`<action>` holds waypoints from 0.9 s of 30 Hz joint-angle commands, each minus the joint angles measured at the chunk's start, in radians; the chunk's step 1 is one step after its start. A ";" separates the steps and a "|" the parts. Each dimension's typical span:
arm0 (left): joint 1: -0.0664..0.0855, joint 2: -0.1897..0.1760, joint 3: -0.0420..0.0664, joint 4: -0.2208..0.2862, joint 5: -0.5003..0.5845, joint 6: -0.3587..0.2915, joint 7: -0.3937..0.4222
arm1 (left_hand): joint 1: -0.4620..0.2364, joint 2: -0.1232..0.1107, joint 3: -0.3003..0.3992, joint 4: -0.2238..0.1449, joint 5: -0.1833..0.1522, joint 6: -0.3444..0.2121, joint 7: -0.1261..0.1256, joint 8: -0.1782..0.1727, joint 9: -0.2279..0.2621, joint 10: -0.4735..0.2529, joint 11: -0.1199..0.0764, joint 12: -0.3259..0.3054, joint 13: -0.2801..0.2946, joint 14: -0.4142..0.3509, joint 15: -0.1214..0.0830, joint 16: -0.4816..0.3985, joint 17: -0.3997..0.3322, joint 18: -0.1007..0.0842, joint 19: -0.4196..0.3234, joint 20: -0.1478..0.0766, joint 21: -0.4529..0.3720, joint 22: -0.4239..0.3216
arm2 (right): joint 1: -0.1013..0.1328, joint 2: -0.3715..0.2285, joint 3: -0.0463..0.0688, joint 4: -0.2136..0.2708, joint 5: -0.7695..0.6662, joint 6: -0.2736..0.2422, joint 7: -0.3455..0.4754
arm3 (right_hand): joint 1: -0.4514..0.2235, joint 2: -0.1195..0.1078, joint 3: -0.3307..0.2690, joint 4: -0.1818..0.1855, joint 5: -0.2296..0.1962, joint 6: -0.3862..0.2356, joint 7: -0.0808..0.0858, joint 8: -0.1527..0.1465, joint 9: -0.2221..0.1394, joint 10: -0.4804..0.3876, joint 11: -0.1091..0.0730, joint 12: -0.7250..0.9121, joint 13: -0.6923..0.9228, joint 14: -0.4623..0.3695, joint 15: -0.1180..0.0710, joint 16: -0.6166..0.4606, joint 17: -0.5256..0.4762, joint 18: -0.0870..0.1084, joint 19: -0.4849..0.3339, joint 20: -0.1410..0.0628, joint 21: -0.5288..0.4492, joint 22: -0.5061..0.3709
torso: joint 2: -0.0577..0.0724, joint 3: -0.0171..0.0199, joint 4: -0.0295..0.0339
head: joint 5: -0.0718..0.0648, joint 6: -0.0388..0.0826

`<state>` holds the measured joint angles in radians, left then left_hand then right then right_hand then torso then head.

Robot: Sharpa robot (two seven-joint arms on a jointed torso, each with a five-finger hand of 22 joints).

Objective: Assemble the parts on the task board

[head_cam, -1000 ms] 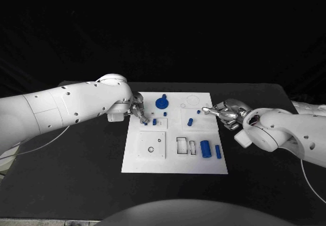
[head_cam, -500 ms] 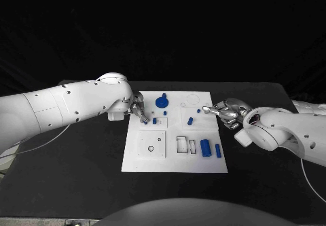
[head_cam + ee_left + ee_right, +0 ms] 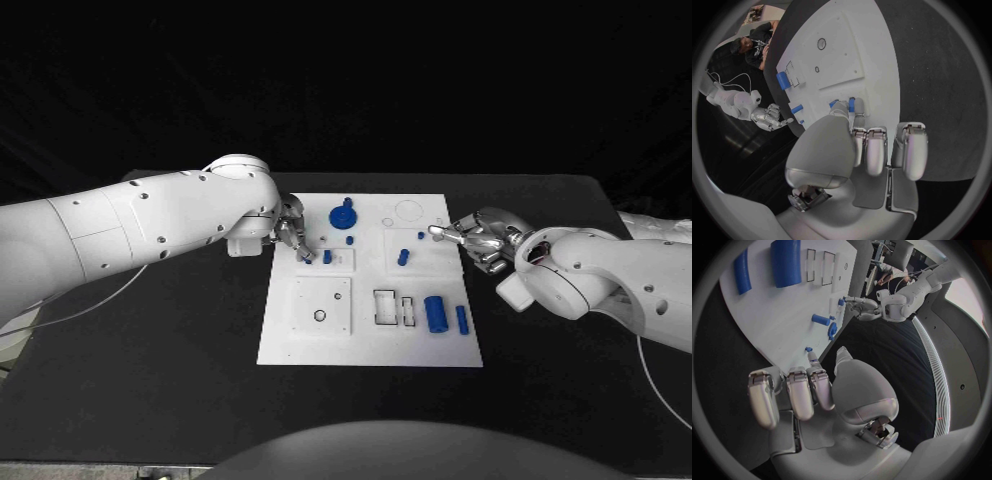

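The white task board (image 3: pixel 310 345) lies mid-table. My left hand (image 3: pixel 293 236) is at its left edge, fingertips down on a small blue part (image 3: pixel 309 262) (image 3: pixel 832 103) that it seems to pinch, beside an upright blue peg (image 3: pixel 327 257) (image 3: pixel 852 104). My right hand (image 3: pixel 477 240) is at the board's right edge, most fingers curled. One of its fingertips (image 3: pixel 811 358) hovers near a tiny blue peg (image 3: pixel 423 237) (image 3: pixel 808 349) without touching it. A round blue part (image 3: pixel 343 217) stands near the far edge.
More blue parts sit on the board: a short peg (image 3: pixel 351 241), a small cylinder (image 3: pixel 404 258), a thick cylinder (image 3: pixel 436 313) and a slim one (image 3: pixel 463 320) near the right front. Rectangular slots (image 3: pixel 387 308) and a round hole (image 3: pixel 319 318) are at the front.
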<state>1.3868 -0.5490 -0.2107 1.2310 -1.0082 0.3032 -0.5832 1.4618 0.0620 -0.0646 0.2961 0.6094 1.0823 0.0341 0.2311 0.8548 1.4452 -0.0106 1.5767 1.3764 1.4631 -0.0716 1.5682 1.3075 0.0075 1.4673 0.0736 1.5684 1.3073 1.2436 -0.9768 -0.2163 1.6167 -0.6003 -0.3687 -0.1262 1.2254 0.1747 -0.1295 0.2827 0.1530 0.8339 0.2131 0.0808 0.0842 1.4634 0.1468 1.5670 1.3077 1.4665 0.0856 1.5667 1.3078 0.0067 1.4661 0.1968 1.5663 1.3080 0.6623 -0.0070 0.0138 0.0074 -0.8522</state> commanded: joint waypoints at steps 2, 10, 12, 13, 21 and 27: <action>-0.002 0.003 -0.001 0.001 0.007 0.030 -0.002 | 0.001 0.011 0.009 -0.002 -0.001 -0.008 -0.004 0.003 0.002 0.126 -0.016 -0.006 0.194 0.108 0.000 0.003 0.263 -0.007 0.103 0.006 0.002 0.263 | -0.001 0.001 0.000 0.001 -0.008 0.006 0.007 | 0.002 0.006 -0.006 -0.002 0.003 -0.009 0.012 0.007 0.002 0.107 0.007 0.004 0.263 0.104 0.007 0.004 0.263 -0.007 0.105 0.005 0.004 0.263 | 0.000 0.0005 -0.0001 | 0.001 0.001; -0.002 0.004 -0.001 -0.001 0.007 0.032 -0.007 | -0.108 0.004 -0.013 -0.003 -0.192 -0.007 -0.005 0.002 -0.001 0.126 -0.016 -0.006 0.194 0.108 0.008 0.003 0.263 -0.007 0.103 -0.007 0.002 0.263 | -0.001 0.001 0.000 0.001 -0.008 0.007 0.007 | 0.003 0.007 -0.008 -0.001 0.004 -0.007 0.011 0.008 0.002 0.107 0.006 0.004 0.263 0.104 0.007 0.004 0.263 -0.007 0.105 0.005 0.004 0.263 | 0.000 0.0003 -0.0009 | 0.001 0.000; -0.002 0.004 -0.001 -0.002 0.007 0.032 -0.007 | -0.123 0.004 -0.019 -0.002 -0.231 -0.006 -0.005 0.002 -0.002 0.126 -0.016 -0.006 0.194 0.108 0.009 0.003 0.263 -0.007 0.103 -0.008 0.002 0.263 | -0.001 0.001 0.000 0.001 -0.008 0.007 0.007 | 0.003 0.007 -0.008 -0.001 0.004 -0.007 0.011 0.008 0.002 0.107 0.006 0.004 0.263 0.104 0.007 0.004 0.263 -0.007 0.105 0.005 0.004 0.263 | 0.000 0.0001 -0.0011 | 0.002 0.000; -0.002 0.004 -0.001 -0.002 0.007 0.032 -0.008 | -0.129 0.003 -0.022 -0.002 -0.241 -0.006 -0.005 0.001 -0.003 0.126 -0.017 -0.006 0.194 0.108 0.008 0.003 0.263 -0.007 0.103 -0.009 0.002 0.263 | -0.001 0.000 0.000 0.001 -0.008 0.007 0.007 | 0.003 0.007 -0.008 -0.001 0.004 -0.007 0.011 0.008 0.002 0.107 0.006 0.004 0.263 0.104 0.007 0.004 0.263 -0.007 0.105 0.005 0.004 0.263 | 0.000 0.0003 -0.0008 | 0.002 0.000; -0.002 0.004 -0.001 -0.005 0.007 0.034 -0.010 | -0.176 0.002 -0.046 -0.001 -0.256 -0.005 -0.002 0.000 -0.006 0.126 -0.015 -0.006 0.194 0.108 0.009 0.003 0.263 -0.007 0.103 -0.010 0.002 0.263 | -0.001 -0.001 0.000 0.001 -0.008 0.008 0.007 | 0.003 0.007 -0.008 -0.001 0.004 -0.007 0.011 0.008 0.002 0.107 0.006 0.004 0.263 0.104 0.007 0.004 0.263 -0.007 0.105 0.005 0.004 0.263 | 0.000 0.0006 0.0002 | 0.002 0.000; -0.002 0.002 -0.001 -0.004 0.006 0.030 -0.012 | -0.232 0.007 -0.076 -0.001 -0.253 -0.003 0.000 0.000 -0.007 0.126 -0.013 -0.006 0.194 0.108 0.010 0.003 0.263 -0.007 0.103 -0.010 0.002 0.263 | -0.001 -0.002 0.000 0.001 -0.008 0.007 0.007 | 0.003 0.007 -0.008 -0.001 0.004 -0.007 0.011 0.008 0.002 0.107 0.006 0.004 0.263 0.104 0.007 0.004 0.263 -0.007 0.105 0.005 0.004 0.263 | 0.000 -0.0002 0.0000 | 0.001 0.001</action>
<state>1.3846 -0.5475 -0.2124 1.2253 -1.0066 0.3175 -0.5920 1.2375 0.0686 -0.1360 0.2950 0.3571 1.0806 0.0278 0.2363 0.8494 1.4634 -0.0288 1.5776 1.3078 1.4667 -0.0679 1.5682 1.3074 0.0076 1.4638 0.0700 1.5683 1.3073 1.2436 -0.9783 -0.2163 1.6170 -0.6003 -0.3686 -0.1262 1.2254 0.1747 -0.1322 0.2800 0.1530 0.8339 0.2131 0.0848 0.0851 1.4634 0.1468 1.5670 1.3077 1.4665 0.0856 1.5667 1.3078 0.0067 1.4661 0.1969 1.5663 1.3077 0.6624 -0.0065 0.0136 0.0082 -0.8516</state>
